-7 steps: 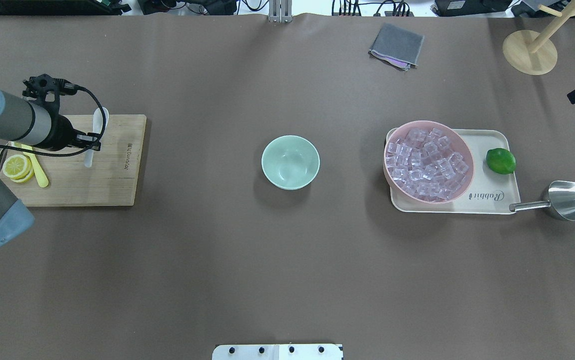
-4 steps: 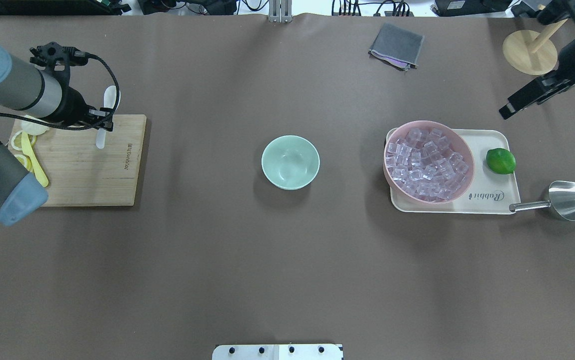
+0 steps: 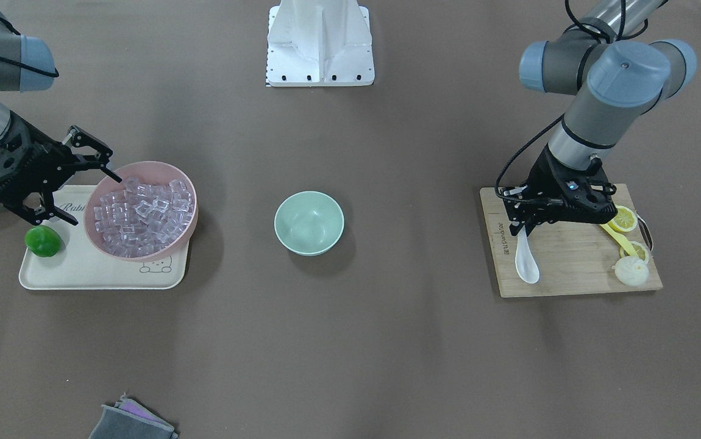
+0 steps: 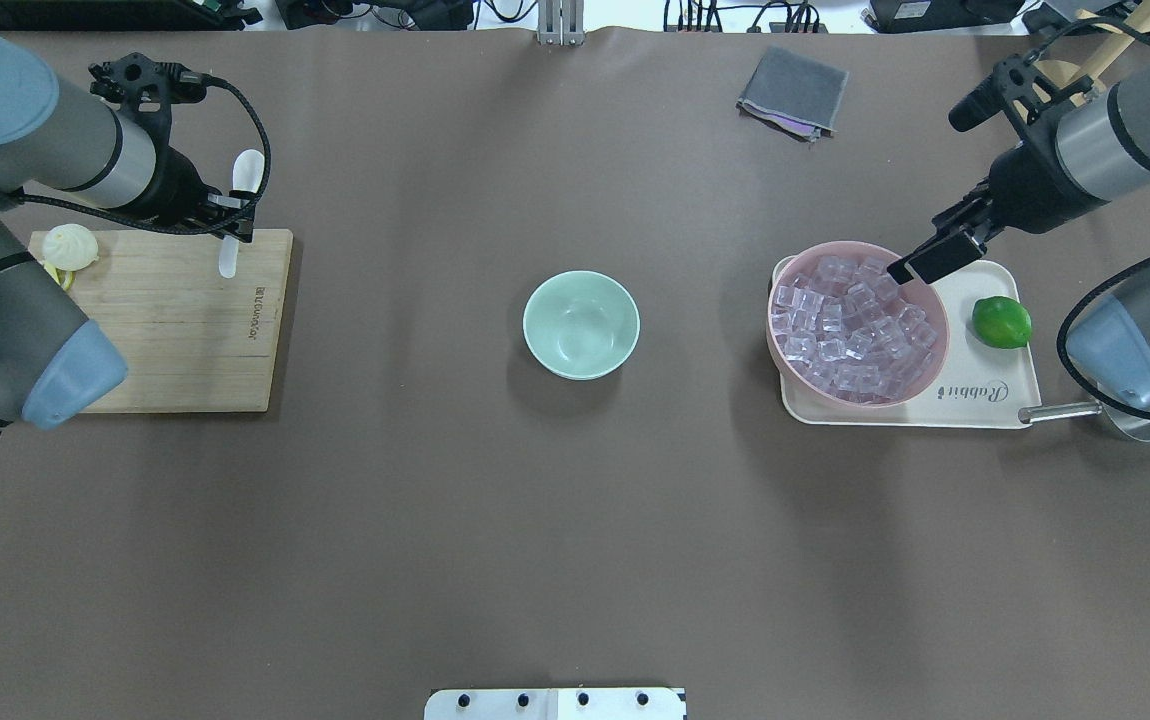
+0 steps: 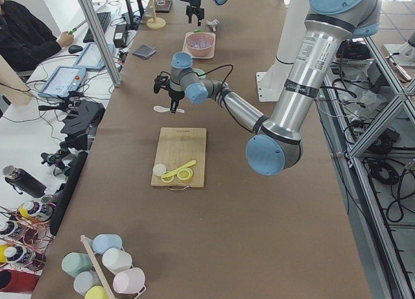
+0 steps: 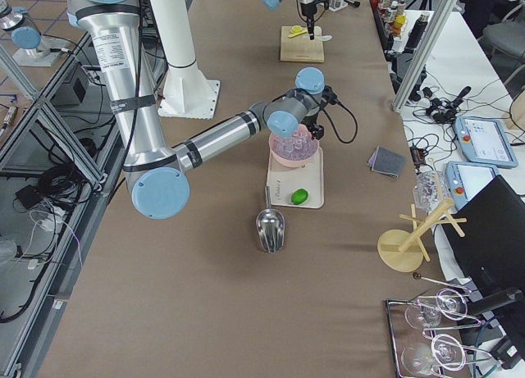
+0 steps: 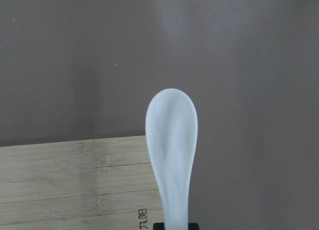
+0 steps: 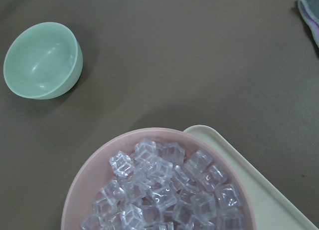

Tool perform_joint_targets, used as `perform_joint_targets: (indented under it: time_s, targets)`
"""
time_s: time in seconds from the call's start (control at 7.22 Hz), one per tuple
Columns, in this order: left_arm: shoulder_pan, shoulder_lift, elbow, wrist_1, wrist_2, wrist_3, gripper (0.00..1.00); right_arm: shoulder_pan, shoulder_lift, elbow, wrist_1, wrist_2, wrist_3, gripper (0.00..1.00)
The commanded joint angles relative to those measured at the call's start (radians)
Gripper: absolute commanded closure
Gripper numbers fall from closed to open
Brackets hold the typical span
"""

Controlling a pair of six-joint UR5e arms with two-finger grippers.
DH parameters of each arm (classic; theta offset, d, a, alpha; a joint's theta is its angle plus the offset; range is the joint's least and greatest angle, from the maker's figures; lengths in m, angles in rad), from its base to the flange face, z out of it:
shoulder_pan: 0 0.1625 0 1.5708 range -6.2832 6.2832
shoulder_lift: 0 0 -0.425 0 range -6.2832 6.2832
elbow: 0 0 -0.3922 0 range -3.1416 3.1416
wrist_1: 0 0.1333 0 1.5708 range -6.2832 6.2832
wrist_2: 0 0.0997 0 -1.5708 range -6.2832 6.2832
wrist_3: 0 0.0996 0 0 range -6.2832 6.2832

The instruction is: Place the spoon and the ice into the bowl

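Overhead exterior shows "Rabbit" in script on the tray (image 4: 985, 410) bearing the ice (image 4: 850, 330).

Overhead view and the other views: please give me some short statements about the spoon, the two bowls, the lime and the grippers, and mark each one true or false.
1. The left gripper is shut on the spoon. True.
2. The mint-green bowl holds some ice. False: it is empty; the ice is all in the pink bowl.
3. The right gripper is open, above the pink bowl. True.
4. The lime lies inside the pink bowl. False: it sits on the tray, beside that bowl.
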Motion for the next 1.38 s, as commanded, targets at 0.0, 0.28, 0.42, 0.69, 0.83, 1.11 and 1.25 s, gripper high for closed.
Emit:
perform_joint_targets:
  time_s: [0.0, 0.28, 0.42, 0.69, 0.83, 1.11, 1.25]
  targets:
    - [0.0, -0.002, 0.0, 0.002, -0.001, 0.0, 1.0, -0.017, -0.01, -0.116, 0.277, 0.023, 0.001, 0.01]
    - [-0.002, -0.017, -0.011, 0.05, -0.001, 0.0, 1.0, -0.049, -0.024, -0.216, 0.512, 0.023, 0.01, 0.01]
    - [-0.002, -0.019, -0.011, 0.051, -0.003, 0.0, 1.0, -0.079, -0.029, -0.232, 0.544, 0.02, 0.01, 0.01]
    - [-0.003, -0.019, -0.009, 0.052, -0.003, 0.0, 1.0, -0.107, -0.029, -0.227, 0.545, 0.017, 0.011, 0.08]
    - [-0.003, -0.019, -0.011, 0.052, -0.003, 0.0, 1.0, -0.118, -0.027, -0.227, 0.548, 0.02, 0.028, 0.17]
    - [-0.005, -0.017, -0.009, 0.052, -0.003, 0.0, 1.0, -0.14, -0.027, -0.232, 0.55, 0.009, 0.034, 0.29]
    - [-0.006, -0.017, -0.008, 0.052, -0.003, 0.0, 1.0, -0.15, -0.027, -0.232, 0.547, -0.005, 0.037, 0.3]
